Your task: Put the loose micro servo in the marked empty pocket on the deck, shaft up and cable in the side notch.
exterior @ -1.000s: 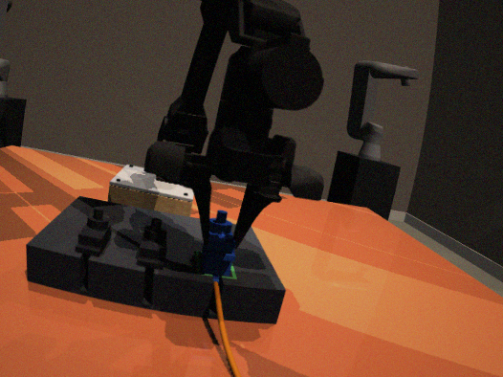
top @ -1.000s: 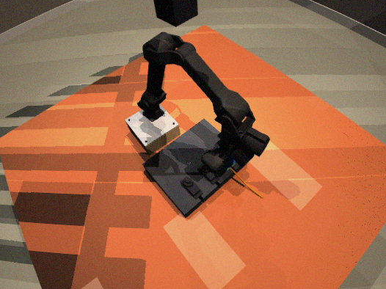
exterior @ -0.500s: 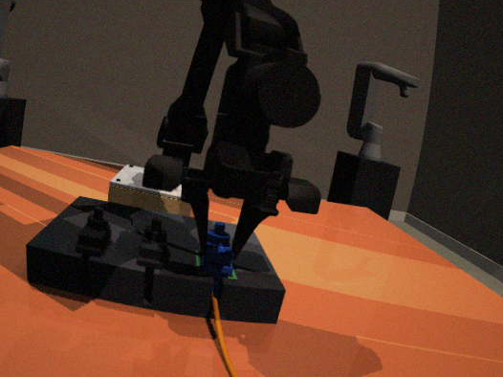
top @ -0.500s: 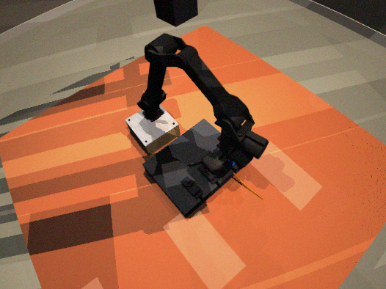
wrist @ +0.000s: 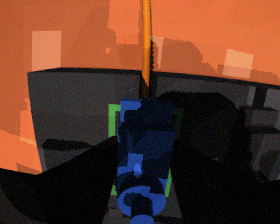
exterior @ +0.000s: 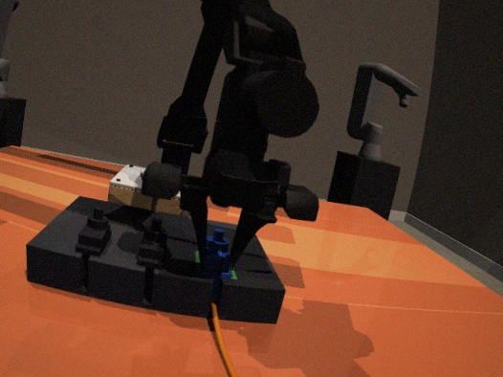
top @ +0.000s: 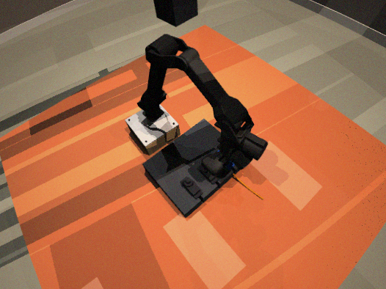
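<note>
The loose blue micro servo (top: 231,166) (exterior: 218,255) (wrist: 145,150) stands upright in the green-marked pocket of the deck, its output shaft pointing up. Its body is at least partly sunk; whether both mounting ears lie flat on the deck cannot be told. The end effector (top: 225,159) (exterior: 219,265) (wrist: 144,145), black with two tapering fingers, is clamped on the servo from both sides. Parts of the green pocket outline (exterior: 234,274) (wrist: 114,120) show beside the servo. The thin orange cable (top: 249,188) (exterior: 221,337) (wrist: 146,45) leaves through the deck's side notch and runs out beyond its edge. Along the same edge of the dark grey slab-shaped deck (top: 161,181) (exterior: 53,260) (wrist: 75,95), two dark micro servos (top: 191,186) (exterior: 153,246) sit in a row with the blue one, shafts up. Near the deck's opposite side, the black arm stands on a white-topped block (top: 169,120) (exterior: 126,176) with tan sides. Deck and block rest on the orange patterned bench (top: 257,218) (exterior: 120,342) (wrist: 200,30).
</note>
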Motion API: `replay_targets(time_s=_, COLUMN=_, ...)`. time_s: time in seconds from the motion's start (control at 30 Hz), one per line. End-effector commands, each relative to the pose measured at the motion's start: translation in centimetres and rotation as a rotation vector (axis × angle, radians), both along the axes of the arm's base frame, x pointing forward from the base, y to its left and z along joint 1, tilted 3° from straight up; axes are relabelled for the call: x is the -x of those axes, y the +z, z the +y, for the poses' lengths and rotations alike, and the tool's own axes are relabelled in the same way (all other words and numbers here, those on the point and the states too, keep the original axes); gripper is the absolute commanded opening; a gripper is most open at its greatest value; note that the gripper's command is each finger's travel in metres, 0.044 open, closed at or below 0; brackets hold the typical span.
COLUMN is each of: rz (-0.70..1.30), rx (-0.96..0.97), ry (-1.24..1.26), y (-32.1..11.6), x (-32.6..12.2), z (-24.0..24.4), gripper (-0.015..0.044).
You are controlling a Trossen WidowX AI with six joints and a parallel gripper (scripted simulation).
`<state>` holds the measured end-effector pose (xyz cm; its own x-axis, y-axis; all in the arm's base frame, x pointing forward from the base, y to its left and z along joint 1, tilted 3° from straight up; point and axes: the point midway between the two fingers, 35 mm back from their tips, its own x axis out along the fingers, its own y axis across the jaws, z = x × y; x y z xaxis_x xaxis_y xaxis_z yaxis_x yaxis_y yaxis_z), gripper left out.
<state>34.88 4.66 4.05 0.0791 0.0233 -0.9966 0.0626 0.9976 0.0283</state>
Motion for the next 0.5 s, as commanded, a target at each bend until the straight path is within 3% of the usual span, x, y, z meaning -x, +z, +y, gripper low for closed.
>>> replay_targets(time_s=0.0, rz=-0.001, rx=0.001, ry=0.002, y=0.0, x=0.0, z=0.0, gripper=0.0187)
replay_targets(time_s=0.17, rz=-0.001, rx=0.001, ry=0.002, y=3.2, x=0.4, z=-0.1, gripper=0.0187)
replay_targets(time_s=0.33, rz=-0.001, rx=0.001, ry=0.002, y=3.5, x=0.6, z=-0.1, gripper=0.0187)
replay_targets(time_s=0.47, rz=-0.004, rx=-0.001, ry=0.000, y=4.5, x=2.2, z=0.2, gripper=0.0292)
